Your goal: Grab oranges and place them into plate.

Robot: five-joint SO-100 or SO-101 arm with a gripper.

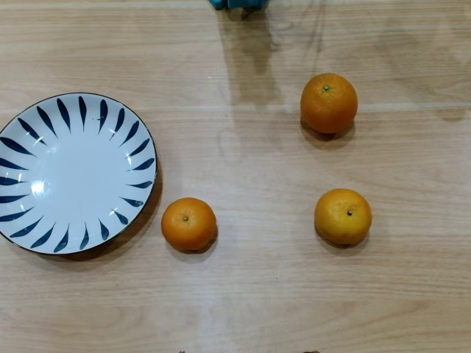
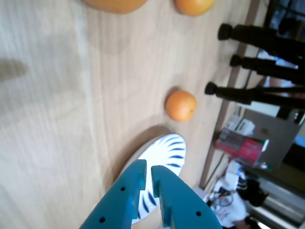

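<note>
**benchbot:** So the gripper [image 2: 148,172] is nearly closed, teal fingers with just a thin slit between them, holding nothing. In the wrist view it points towards the plate [image 2: 174,148]. From overhead you only catch a teal scrap at the top edge.

**mika_r:** Where's the fruit?

**benchbot:** All three still on the wood table [image 1: 243,294], plate empty. Overhead: near orange [image 1: 189,223] just beside the plate rim, top orange [image 1: 329,102] and yellower orange [image 1: 343,216] well apart on the right.

**mika_r:** Grip tips?

**benchbot:** My guess: light, firm but a bit squashy, dimpled peel so decent friction. Round though, so they'll roll if nudged. Open wide, straddle the widest part, squeeze gently. Plate looks like glossy glazed ceramic, hard and slick, so set them down low or they'll wander.
</note>
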